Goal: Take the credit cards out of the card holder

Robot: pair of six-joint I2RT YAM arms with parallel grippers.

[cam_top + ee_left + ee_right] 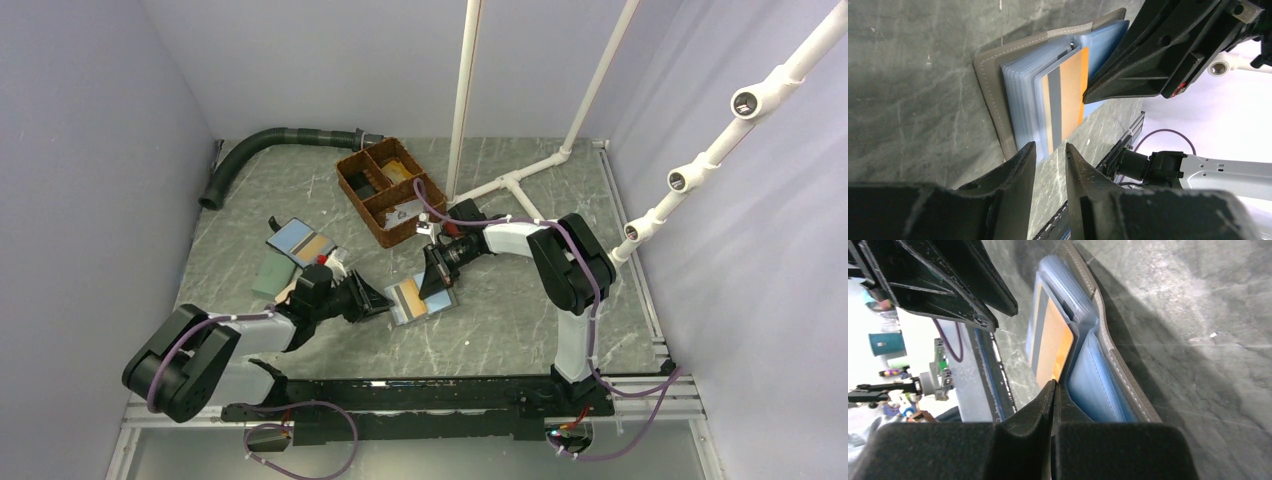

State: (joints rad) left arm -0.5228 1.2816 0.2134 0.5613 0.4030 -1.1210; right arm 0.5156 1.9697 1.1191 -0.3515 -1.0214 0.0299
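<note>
The card holder (445,300) lies open on the table, taupe-grey outside (993,75), light blue slots inside (1098,375). An orange card with a grey stripe (1070,90) sticks partly out of the stacked slots; it also shows in the right wrist view (1053,340). My right gripper (1053,385) is shut on this card's edge, seen from above at the holder's far side (432,283). My left gripper (1050,147) is open a little and empty, its tips just short of the card's near end (386,299). Any other cards in this holder are hidden.
A brown divided basket (385,190) stands behind the holder. A blue wallet with a tan panel (300,242) and a green item (272,272) lie at the left. A black hose (270,145) and white pipes (520,180) are at the back.
</note>
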